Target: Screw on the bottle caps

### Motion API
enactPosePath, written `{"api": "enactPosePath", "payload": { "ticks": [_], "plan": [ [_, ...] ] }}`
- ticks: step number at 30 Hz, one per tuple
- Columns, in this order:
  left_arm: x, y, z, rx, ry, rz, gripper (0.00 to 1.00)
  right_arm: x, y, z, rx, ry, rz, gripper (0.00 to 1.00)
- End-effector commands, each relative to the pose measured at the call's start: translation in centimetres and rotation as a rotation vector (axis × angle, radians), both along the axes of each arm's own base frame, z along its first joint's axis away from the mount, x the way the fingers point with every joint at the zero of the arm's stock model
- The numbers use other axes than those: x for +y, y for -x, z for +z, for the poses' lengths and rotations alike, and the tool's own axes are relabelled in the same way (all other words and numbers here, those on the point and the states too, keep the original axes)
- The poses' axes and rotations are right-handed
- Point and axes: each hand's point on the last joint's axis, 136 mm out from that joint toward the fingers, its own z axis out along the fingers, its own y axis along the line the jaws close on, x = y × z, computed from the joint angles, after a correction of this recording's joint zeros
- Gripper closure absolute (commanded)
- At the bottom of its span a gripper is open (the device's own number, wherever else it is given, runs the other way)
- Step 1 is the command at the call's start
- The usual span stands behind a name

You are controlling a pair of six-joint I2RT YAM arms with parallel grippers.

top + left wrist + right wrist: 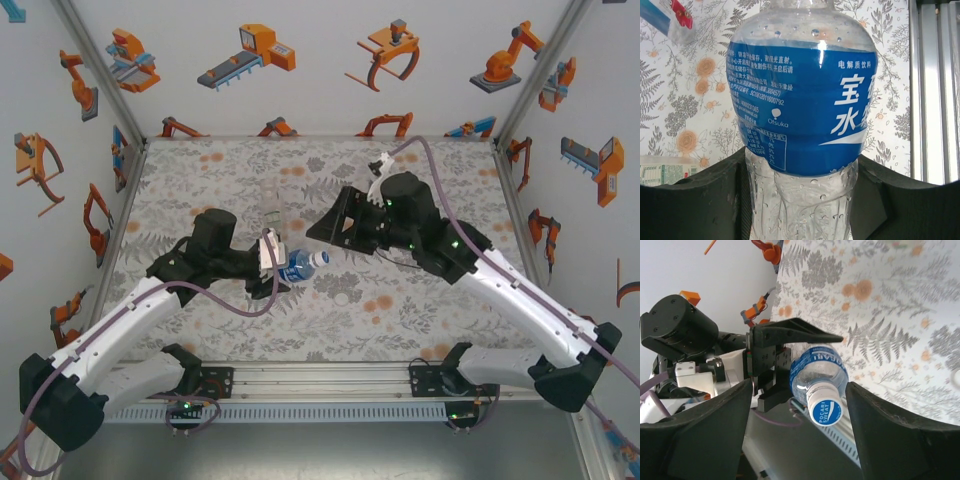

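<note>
My left gripper [275, 262] is shut on the lower body of the blue-labelled water bottle [800, 100], which lies tilted above the table with its neck toward the right arm. A white cap with a blue top [825, 411] sits on that bottle's neck [320, 258]. My right gripper [799, 390] is open. Its two black fingers stand either side of the cap, apart from it. A clear bottle [272, 205] lies on its side just behind the left gripper. A blue-tinted bottle with red on it [675, 15] lies on the table.
The floral table mat [330, 310] reaches to white walls on three sides. A metal rail [320, 380] runs along the near edge between the arm bases. Another clear bottle with a printed label [662, 172] lies at the left in the left wrist view.
</note>
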Motion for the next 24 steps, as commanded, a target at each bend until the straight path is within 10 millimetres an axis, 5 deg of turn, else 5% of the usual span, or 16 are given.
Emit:
{"api": "enactPosePath", "payload": {
  "ticks": [1,6,11,17,24],
  "plan": [
    [-0.5,0.5,1.2,-0.031,0.042,-0.051,1.00,-1.3,0.2,0.4,-0.105,0.105,0.078,0.32],
    [-0.5,0.7,1.3,-0.031,0.046,-0.060,1.00,-2.0,0.7,2.2,-0.340,0.180,0.215,0.37],
    [-0.6,1.3,1.5,-0.021,0.055,-0.096,1.00,-0.6,4.5,4.1,-0.711,0.177,0.538,0.40],
    [-0.6,1.9,2.0,-0.026,0.077,-0.119,1.00,-0.1,8.8,3.5,-0.994,0.162,0.849,0.40],
    [-0.5,2.2,2.4,-0.028,0.088,-0.126,1.00,0.4,10.3,2.8,-1.113,0.106,0.961,0.38]
  ]
}}
